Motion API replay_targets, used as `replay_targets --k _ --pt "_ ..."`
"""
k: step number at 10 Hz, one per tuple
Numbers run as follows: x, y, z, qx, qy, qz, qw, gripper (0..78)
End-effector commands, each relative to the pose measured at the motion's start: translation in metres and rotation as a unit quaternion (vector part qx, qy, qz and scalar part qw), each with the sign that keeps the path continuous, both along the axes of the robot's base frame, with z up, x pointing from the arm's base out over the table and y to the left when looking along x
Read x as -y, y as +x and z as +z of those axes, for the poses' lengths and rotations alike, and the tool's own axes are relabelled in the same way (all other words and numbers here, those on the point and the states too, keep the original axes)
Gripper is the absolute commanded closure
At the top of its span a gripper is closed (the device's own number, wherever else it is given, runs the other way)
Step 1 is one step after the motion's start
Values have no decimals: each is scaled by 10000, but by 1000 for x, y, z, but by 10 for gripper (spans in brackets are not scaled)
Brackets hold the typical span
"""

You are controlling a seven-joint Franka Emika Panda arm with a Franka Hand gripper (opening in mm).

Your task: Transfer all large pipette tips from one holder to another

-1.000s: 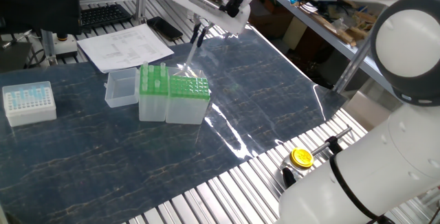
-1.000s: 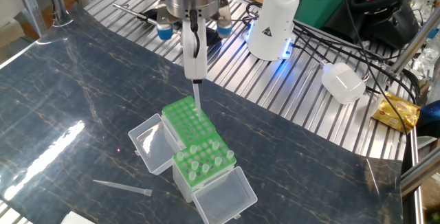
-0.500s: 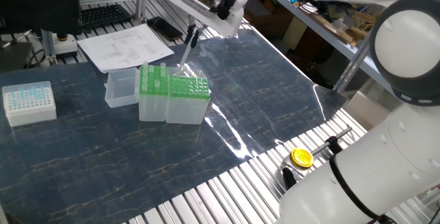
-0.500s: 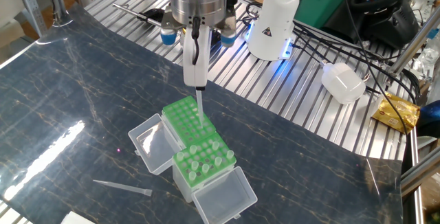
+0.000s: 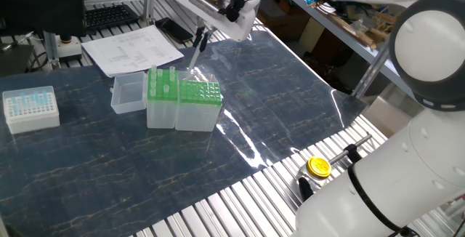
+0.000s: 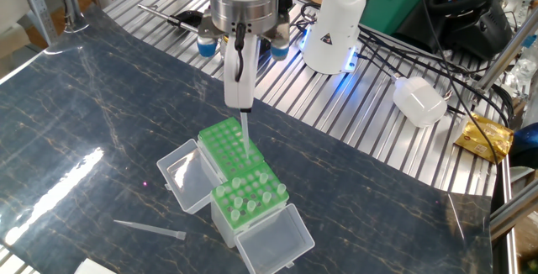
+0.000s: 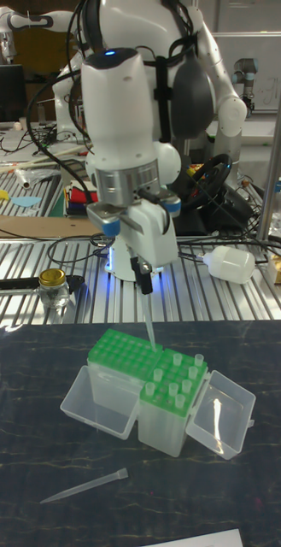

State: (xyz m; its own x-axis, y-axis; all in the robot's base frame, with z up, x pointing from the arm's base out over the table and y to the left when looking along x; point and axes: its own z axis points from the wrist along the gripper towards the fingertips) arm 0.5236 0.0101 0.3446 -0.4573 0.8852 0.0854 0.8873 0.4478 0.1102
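A large tip [image 6: 245, 134] hangs upright from the gripper [image 6: 239, 104], its point just above the grid of the wide holder [image 6: 227, 144]; whether it touches the grid cannot be told. The jaws are pinched on the tip's upper end. The same tip shows in the tall fixed view [image 7: 149, 329] and in both other fixed views [image 5: 193, 57]. The narrow holder [image 6: 250, 197] stands touching the wide holder on the side away from the robot base [image 6: 333, 23] and already carries several tips [image 6: 252, 187] upright in its green rack. The other fixed view and the tall fixed view show a stray tip [image 6: 151, 229] lying flat on the table [image 6: 76, 123], beyond the narrow holder from the base and well apart from both boxes; one fixed view does not show it. One fixed view alone shows a white box [image 5: 30, 109] with pale-blue tips, well apart from the wide holder, along with paper sheets [image 5: 131, 48]; a yellow-capped jar [image 5: 318, 166] near the table edge shows there and in the tall fixed view. Clear hinged lids lie open against the holders: one [image 6: 187, 175] beside the wide holder, one [image 6: 274, 239] beside the narrow holder. The arm descends from above with the wrist vertical and the fingers [image 7: 143, 275] pointing straight down over the wide holder. In the tall fixed view the gripper [image 7: 145, 285] sits directly in front of the base, which glows blue.
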Motion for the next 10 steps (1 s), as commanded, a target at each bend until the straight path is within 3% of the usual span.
replay_targets --k 1,10 --pt "-15 8 -6 57 -45 -435 9990 764" --pt "-28 11 -16 177 -174 -592 9979 764"
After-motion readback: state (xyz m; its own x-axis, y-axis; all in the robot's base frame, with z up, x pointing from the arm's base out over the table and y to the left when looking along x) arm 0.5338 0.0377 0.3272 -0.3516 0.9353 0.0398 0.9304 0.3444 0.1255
